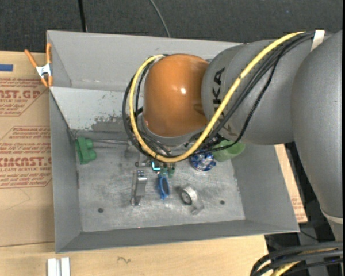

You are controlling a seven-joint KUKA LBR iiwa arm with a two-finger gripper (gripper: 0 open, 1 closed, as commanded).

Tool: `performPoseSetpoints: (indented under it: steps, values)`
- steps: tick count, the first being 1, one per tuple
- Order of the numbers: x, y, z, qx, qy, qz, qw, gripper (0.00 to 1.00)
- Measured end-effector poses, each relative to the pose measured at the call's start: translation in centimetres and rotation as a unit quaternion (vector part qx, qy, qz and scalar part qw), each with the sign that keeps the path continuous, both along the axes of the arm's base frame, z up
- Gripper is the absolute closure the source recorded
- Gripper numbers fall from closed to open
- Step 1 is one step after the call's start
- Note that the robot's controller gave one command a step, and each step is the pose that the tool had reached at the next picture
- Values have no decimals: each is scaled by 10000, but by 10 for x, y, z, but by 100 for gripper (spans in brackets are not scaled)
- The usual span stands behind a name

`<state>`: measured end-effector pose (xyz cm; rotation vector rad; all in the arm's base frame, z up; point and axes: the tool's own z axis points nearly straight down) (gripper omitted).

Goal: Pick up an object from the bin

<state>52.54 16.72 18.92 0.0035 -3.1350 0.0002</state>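
Near the middle of the bin [69, 211], the gripper [156, 166] sits under its orange cover [172, 96]; its spread cannot be told. At its 6 o'clock lies a small blue object [162, 187], perhaps a clip.

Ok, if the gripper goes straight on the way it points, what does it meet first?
Likely the small blue thing lying mid-bin just below the gripper, with a grey metal piece close beside it; otherwise the bin floor. Depth is hard to judge here.

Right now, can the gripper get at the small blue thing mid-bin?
Probably yes: the blue thing lies uncovered on the bin floor, right beside the gripper, clear of the metal piece and the silver ring.
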Motion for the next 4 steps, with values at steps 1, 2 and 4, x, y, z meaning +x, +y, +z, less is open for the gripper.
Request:
performPoseSetpoints:
  steps: [1,2,4]
  values:
    - [-4,-91,-57,-5,-5,63,10000,0]
    - [-12,-140,-108,-11,-2,-124,9999,0]
    - [49,-86,-118,-1,-53,-345,9994,0]
